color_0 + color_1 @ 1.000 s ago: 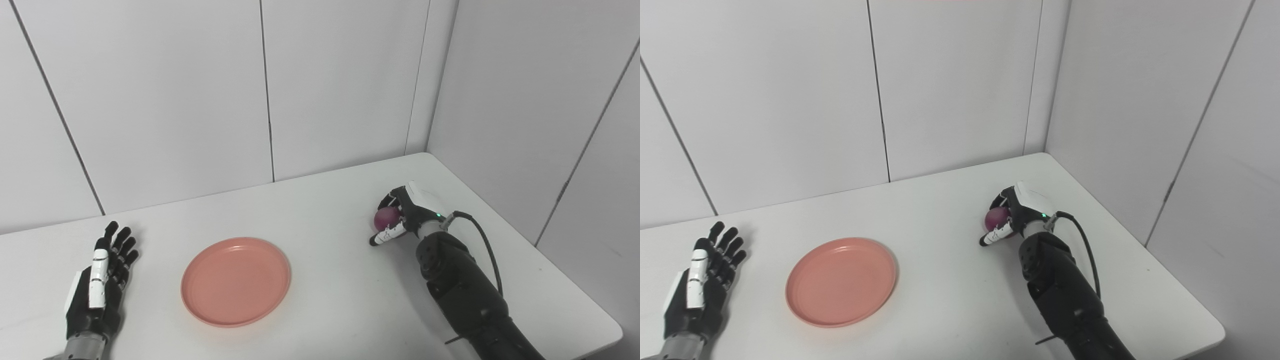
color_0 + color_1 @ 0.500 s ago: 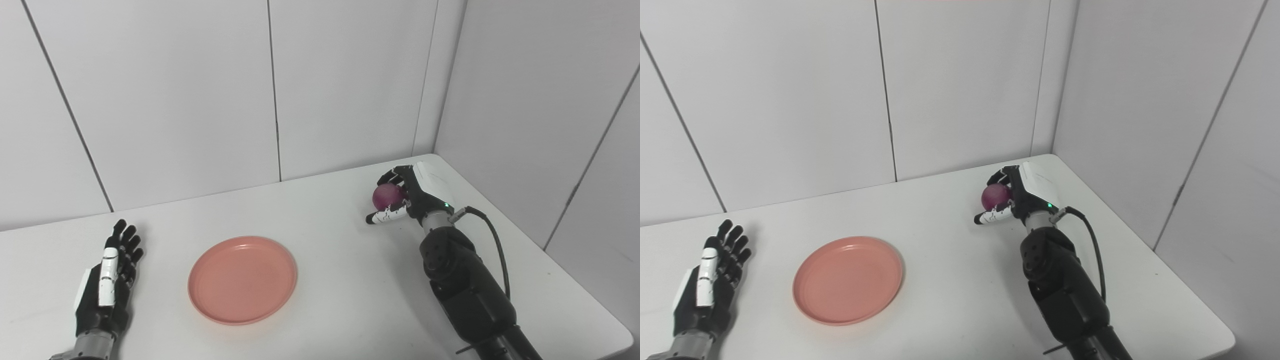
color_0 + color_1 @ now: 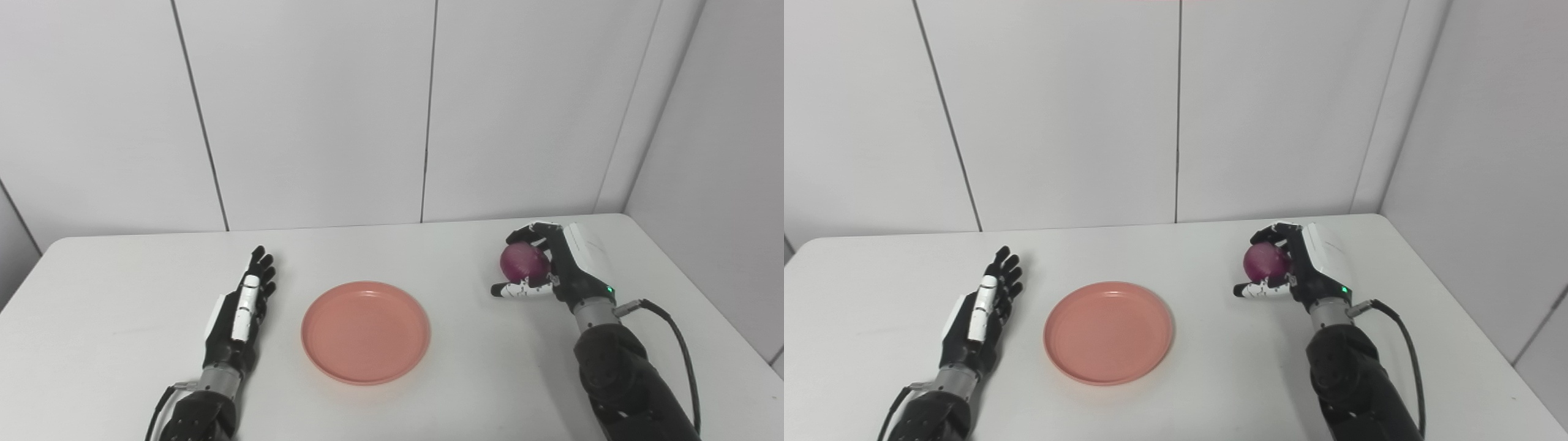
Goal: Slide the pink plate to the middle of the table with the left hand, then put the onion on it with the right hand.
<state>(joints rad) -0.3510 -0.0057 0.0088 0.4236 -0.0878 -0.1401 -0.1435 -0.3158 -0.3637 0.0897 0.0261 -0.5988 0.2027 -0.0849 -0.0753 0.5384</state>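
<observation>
Round purple-red onion [image 3: 524, 262] — cupped in the right hand's [image 3: 560, 266] curled fingers — pink plate [image 3: 365, 331] bare.

Left hand [image 3: 241, 309] lies flat at left, fingers straight. Right hand [image 3: 560, 266] at right is raised, fingers curled closed.

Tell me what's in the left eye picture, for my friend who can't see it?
A robot's right hand holds a purple onion above a white table, to the right of an empty pink plate in the table's middle. Its left hand lies open and flat on the table just left of the plate, with plain white walls behind.
</observation>
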